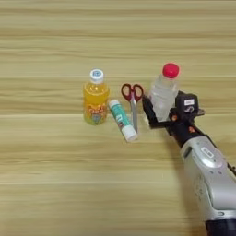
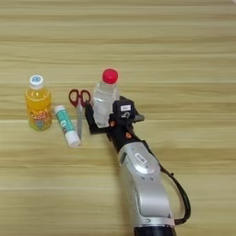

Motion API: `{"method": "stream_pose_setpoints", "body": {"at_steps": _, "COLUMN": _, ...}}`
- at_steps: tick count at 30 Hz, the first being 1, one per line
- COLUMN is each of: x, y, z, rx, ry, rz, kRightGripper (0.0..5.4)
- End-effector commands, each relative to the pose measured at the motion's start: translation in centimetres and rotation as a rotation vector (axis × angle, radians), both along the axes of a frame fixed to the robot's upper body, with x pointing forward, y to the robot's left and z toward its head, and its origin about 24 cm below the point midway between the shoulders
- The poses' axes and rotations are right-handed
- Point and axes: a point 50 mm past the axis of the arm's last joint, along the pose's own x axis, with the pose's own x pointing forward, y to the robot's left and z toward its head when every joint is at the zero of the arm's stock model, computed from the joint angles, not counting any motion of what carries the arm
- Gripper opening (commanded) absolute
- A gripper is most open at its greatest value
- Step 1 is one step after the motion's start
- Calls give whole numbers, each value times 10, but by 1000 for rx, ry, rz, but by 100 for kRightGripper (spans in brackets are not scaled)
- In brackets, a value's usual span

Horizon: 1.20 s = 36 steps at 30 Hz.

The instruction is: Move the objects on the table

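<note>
Light wood-grain table planks are filling the whole view. Coming in from the bottom right, the silver forearm is reaching up and to the left, and the right gripper is holding its two black fingers open around the lower body of the clear bottle with red cap, which is standing slightly tilted between them. Just left of the gripper, the red-handled scissors are lying with handles pointing away and blades toward the robot. Touching or almost touching their left side, the teal-and-white tube is lying at a slant. Farther left again, the small orange juice bottle with white cap is standing upright beside the tube.
</note>
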Motion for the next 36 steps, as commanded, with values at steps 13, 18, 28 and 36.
{"method": "stream_pose_setpoints", "body": {"at_steps": 13, "x": 11, "y": 1, "z": 20, "rx": 4, "ry": -120, "rz": 29, "kRightGripper": 393}}
{"method": "stream_pose_setpoints", "body": {"at_steps": 18, "x": 12, "y": -1, "z": 18, "rx": 1, "ry": -120, "rz": 23, "kRightGripper": 336}}
{"method": "stream_pose_setpoints", "body": {"at_steps": 28, "x": 11, "y": -3, "z": 24, "rx": 2, "ry": -159, "rz": 12, "kRightGripper": 310}}
{"method": "stream_pose_setpoints", "body": {"at_steps": 36, "x": 8, "y": -5, "z": 41, "rx": 8, "ry": -228, "rz": -2, "kRightGripper": 308}}
